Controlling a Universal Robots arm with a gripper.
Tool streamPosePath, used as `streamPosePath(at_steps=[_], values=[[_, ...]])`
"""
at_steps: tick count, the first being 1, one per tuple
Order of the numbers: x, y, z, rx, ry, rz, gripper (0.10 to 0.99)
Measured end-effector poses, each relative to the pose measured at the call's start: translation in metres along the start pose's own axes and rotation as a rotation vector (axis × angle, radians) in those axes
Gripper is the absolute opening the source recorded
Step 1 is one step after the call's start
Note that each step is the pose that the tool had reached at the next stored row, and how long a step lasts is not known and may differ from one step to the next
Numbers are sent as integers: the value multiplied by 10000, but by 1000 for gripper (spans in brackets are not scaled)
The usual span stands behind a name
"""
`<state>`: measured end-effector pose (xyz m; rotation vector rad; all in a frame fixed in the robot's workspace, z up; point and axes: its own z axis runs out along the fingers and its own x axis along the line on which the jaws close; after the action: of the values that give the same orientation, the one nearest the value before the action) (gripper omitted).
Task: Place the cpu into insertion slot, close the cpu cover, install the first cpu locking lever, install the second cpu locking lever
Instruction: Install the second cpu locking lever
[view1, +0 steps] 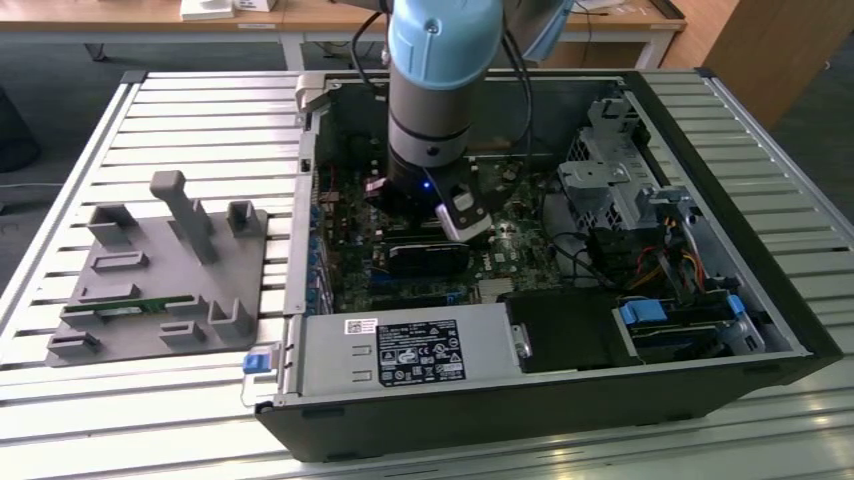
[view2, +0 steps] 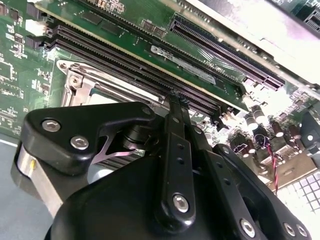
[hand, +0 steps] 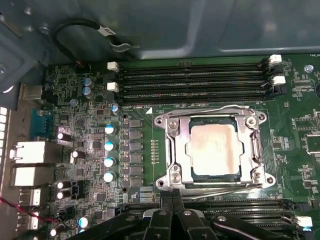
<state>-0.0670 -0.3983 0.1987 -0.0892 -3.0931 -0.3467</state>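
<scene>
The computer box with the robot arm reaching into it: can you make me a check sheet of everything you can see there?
Surface: slatted metal table with an open computer case lying on it.
Job's things: the chip sits in its socket, and the metal cover frame lies closed around it.
Clutter: grey holder block on the table at the exterior view's left.
Pincer: the pincer is shut, its tips just beside the socket's edge, holding nothing that can be seen.
Cables: a black cable runs along the arm; coloured wires lie inside the case.
Surroundings: wooden desks behind the table.
</scene>
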Motion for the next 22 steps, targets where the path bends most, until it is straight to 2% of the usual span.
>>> streamPosePath(at_steps=[5, 12, 22], values=[[2, -7, 30, -82, 5, -3, 106], [18, -13, 55, -278, 16, -8, 106], [75, -28, 104, -324, 22, -10, 106]])
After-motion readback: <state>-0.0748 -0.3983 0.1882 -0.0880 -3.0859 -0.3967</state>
